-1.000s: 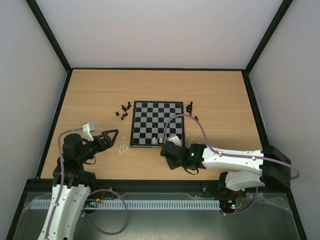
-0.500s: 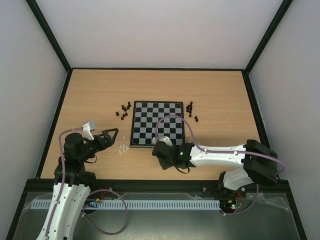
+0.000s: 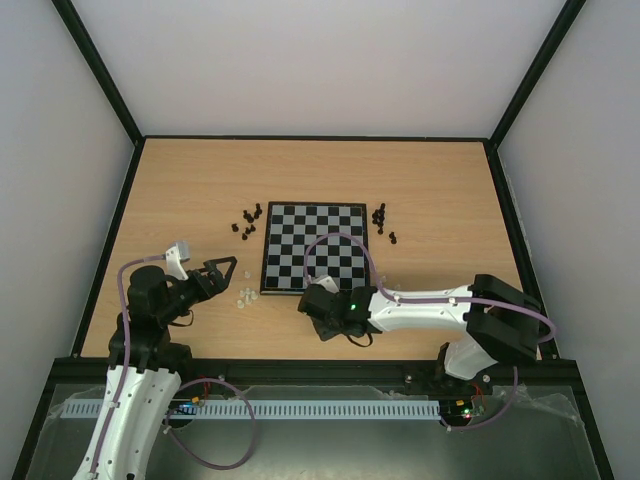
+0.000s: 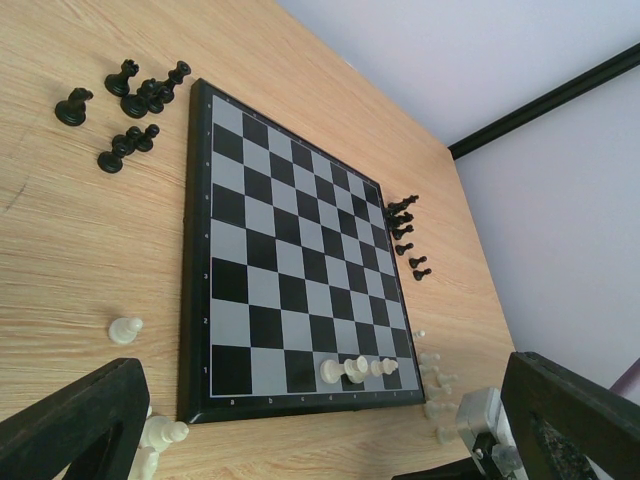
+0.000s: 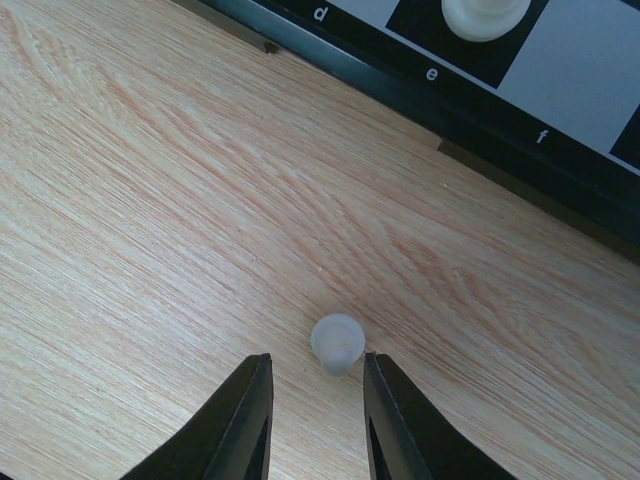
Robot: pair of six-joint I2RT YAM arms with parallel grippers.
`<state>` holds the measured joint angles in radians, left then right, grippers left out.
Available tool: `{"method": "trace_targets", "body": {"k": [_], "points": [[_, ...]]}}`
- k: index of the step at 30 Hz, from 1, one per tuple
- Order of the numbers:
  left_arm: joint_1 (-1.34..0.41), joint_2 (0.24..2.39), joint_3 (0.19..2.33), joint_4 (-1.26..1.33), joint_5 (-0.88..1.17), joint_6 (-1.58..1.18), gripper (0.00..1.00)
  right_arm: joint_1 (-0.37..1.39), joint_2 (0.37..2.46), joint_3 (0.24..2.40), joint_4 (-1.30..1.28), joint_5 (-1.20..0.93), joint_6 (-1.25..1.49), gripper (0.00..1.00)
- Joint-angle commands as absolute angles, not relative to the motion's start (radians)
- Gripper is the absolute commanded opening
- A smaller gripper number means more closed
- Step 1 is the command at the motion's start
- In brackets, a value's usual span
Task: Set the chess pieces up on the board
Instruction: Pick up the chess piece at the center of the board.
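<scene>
The board (image 3: 264, 262) lies mid-table. In the left wrist view two pale pieces (image 4: 357, 369) stand on its near row. My right gripper (image 3: 313, 299) hovers just off the board's near edge. In the right wrist view my right gripper (image 5: 315, 362) is open a little, and a pale pawn (image 5: 337, 343) stands on the wood right at the fingertips, touching neither. My left gripper (image 3: 222, 270) is open wide and empty, left of the board; in its wrist view my left gripper (image 4: 320, 430) frames the board (image 4: 185, 250). Black pieces (image 3: 248, 220) cluster left of the board, with others (image 3: 381, 217) on its right.
Loose pale pieces (image 3: 243, 296) lie on the wood by the board's near left corner, close to my left fingers. More pale pieces (image 4: 432, 375) stand off the board's near right corner. The board's black rim (image 5: 480, 120) crosses the top of the right wrist view.
My right arm has swung left along the board's near edge, from its near right corner toward the middle. The left arm has not moved.
</scene>
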<state>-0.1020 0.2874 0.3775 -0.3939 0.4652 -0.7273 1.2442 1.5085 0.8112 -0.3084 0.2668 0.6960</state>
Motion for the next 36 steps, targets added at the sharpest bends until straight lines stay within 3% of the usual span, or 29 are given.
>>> {"method": "trace_targets", "body": {"k": [1, 23, 36], "points": [[-0.106, 0.282, 0.371, -0.377, 0.466, -0.722, 1.00, 1.254, 1.527, 0.841, -0.338, 0.290, 0.700, 0.26], [-0.106, 0.284, 0.370, -0.381, 0.466, -0.720, 0.99, 1.254, 1.572, 0.855, -0.369, 0.334, 0.706, 0.21], [-0.106, 0.283, 0.370, -0.381, 0.461, -0.722, 1.00, 1.253, 1.562, 0.843, -0.365, 0.329, 0.707, 0.08]]}}
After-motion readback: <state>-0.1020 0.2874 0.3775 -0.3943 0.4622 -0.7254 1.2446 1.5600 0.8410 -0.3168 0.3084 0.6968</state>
